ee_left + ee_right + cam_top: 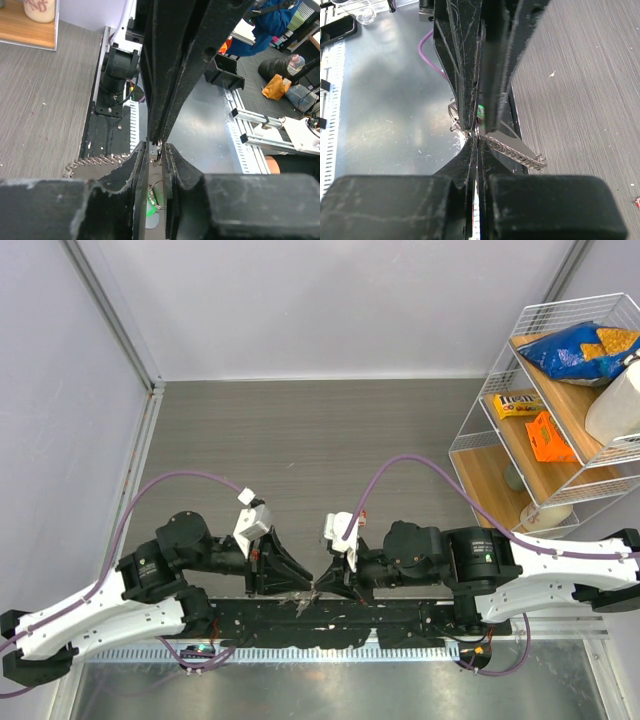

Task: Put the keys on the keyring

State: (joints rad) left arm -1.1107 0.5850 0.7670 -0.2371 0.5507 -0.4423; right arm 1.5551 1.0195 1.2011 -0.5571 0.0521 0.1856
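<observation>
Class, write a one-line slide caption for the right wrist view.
Right gripper pinches the keyring, tip to tip with the left gripper, whose jaws sit above a green key.

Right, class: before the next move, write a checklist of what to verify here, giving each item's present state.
1. Right end effector shut on the keyring: ok.
2. Green key hangs below the left end effector gap: ok.
3. Left end effector firmly gripping that key: no.
4. Key threaded onto the keyring: cannot tell.
5. Both end effectors meeting tip to tip: ok.
</observation>
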